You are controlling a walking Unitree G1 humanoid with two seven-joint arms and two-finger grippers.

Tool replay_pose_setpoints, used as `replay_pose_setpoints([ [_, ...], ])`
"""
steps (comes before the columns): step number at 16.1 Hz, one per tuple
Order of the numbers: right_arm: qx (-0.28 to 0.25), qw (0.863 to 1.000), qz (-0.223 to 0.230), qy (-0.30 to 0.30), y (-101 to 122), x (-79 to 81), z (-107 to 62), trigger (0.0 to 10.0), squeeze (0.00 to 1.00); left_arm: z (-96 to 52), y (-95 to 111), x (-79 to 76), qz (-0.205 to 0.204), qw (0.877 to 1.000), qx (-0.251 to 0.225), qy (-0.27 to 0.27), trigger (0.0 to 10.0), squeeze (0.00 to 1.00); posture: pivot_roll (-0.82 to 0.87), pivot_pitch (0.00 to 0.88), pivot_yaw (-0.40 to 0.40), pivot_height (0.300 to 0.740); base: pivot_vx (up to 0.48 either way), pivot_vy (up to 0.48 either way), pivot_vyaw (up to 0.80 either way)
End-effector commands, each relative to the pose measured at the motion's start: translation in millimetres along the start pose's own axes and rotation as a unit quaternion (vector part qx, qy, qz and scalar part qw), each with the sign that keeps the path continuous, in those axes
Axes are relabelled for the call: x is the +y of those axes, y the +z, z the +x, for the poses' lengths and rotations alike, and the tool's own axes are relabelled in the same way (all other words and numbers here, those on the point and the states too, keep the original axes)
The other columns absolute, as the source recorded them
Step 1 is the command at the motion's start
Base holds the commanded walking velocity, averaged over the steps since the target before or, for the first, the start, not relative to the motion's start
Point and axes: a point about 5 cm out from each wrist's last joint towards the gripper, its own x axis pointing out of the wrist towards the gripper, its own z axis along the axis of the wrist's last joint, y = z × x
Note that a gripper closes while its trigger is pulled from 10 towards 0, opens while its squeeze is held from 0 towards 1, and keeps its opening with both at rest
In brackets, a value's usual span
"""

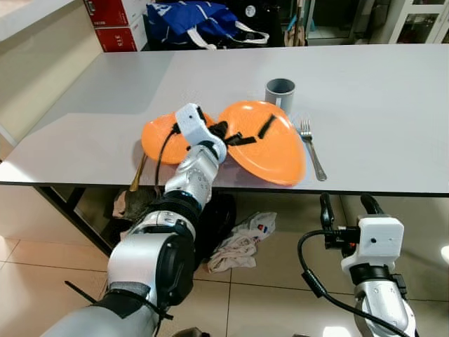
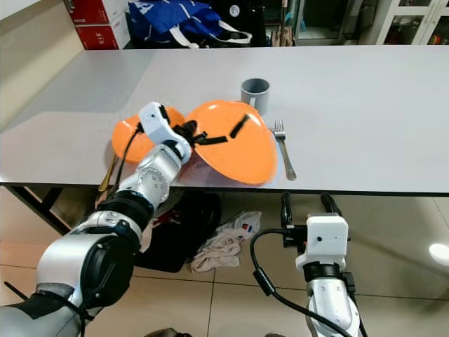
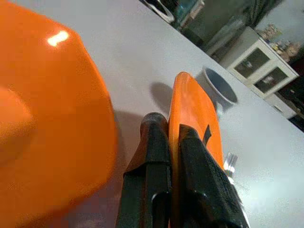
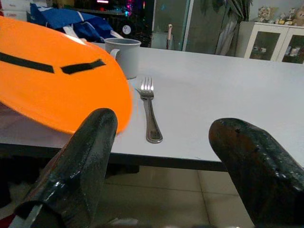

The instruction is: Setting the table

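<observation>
- Two orange plates sit on the grey tabletop [image 1: 379, 105]: a larger plate [image 1: 270, 151] near the front edge, tilted, and a smaller plate [image 1: 160, 137] just to its left.
- Neither plate has anything lying in it; two black strips show on the larger plate's smooth, glossy surface.
- One grey mug [image 1: 280, 93] stands upright just behind the larger plate; whether anything is inside cannot be told.
- A metal fork [image 1: 311, 149] lies flat on the tabletop just right of the larger plate, tines pointing away from the robot.
- The left end effector [image 1: 226, 133] is over the tabletop between the two plates, its black fingers [image 3: 154, 156] pressed together on the rim of the larger plate, one finger on each face.
- The right end effector [image 1: 347, 205] is in front of the tabletop's front edge, well apart from the plates, its two fingers [image 4: 90, 152] spread with nothing between them.
- A crumpled white cloth [image 1: 242, 242] lies on the tiled floor under the tabletop.
- A blue bag [image 1: 193, 21] and red boxes [image 1: 116, 24] stand beyond the far side.
</observation>
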Motion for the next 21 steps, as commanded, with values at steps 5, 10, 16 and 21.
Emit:
replay_pose_setpoints([
  [5, 0.001, 1.000, 0.003, 0.003, 3, 3.0, -1.5, 10.0, 0.00, 2.2, 18, 3.2, 0.034, 0.998, -0.036, 0.035, 10.0, 0.73, -0.13, 0.000, 0.105, 0.740, 0.000, 0.000, 0.00],
  [10, 0.004, 1.000, 0.003, 0.003, 2, 3.7, -3.0, 10.0, 0.00, 2.5, 17, 1.6, 0.037, 0.998, -0.037, 0.036, 10.0, 1.00, -0.13, 0.000, 0.109, 0.740, 0.000, 0.000, 0.00],
  [16, 0.006, 1.000, 0.005, 0.004, 1, 4.8, -3.7, 10.0, 0.00, 2.8, 14, -4.2, 0.050, 0.998, -0.033, 0.027, 10.0, 1.00, -0.13, 0.000, 0.110, 0.740, 0.000, 0.000, 0.00],
  [21, 0.007, 1.000, 0.006, 0.005, 1, 6.2, -4.3, 10.0, 0.00, 3.5, 20, -8.7, 0.090, 0.994, -0.050, 0.026, 10.0, 1.00, -0.13, 0.000, 0.113, 0.740, 0.000, 0.000, 0.00],
])
